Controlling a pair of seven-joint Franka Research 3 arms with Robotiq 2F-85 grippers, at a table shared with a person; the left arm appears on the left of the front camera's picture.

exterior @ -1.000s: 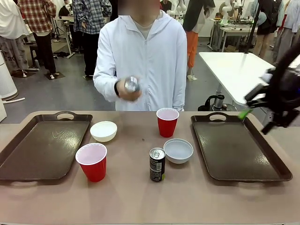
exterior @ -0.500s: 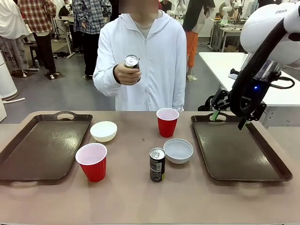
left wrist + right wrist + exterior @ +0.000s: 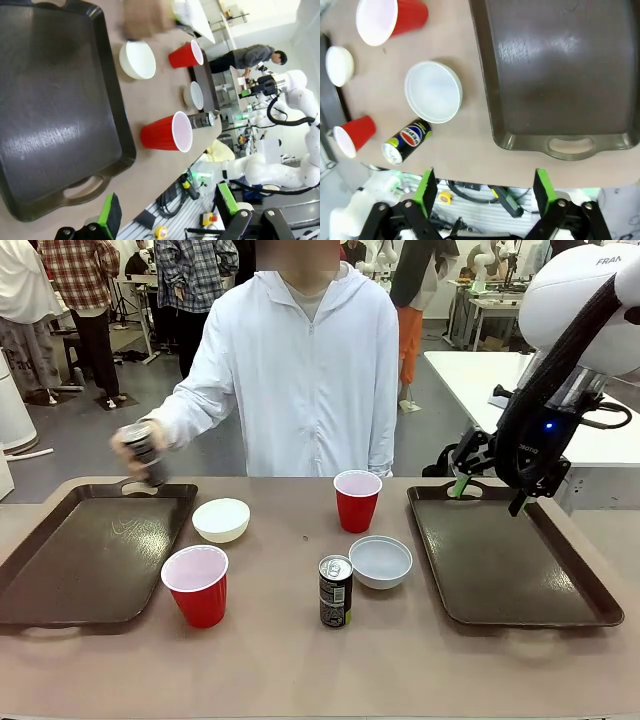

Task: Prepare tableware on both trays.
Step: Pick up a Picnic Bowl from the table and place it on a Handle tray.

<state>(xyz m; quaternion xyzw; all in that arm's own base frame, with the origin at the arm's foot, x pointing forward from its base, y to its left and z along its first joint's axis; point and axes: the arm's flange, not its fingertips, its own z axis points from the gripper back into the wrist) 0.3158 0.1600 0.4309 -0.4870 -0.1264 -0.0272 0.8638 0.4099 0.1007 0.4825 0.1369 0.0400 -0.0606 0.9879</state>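
change: person's hand [image 3: 128,444] has carried drink can [image 3: 150,464] to far edge of left tray [image 3: 60,570] | task: loading begins | my left gripper [image 3: 167,207], right gripper [image 3: 487,495]: both released, empty

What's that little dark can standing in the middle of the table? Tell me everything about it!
The can is slim and dark with a silver top, and it looks like metal. The right wrist view shows a round red, white and blue logo on its side, with some yellow-green near the base. It stands upright on the brown table, close beside a whitish bowl; I cannot tell if they touch. Nothing is holding it.
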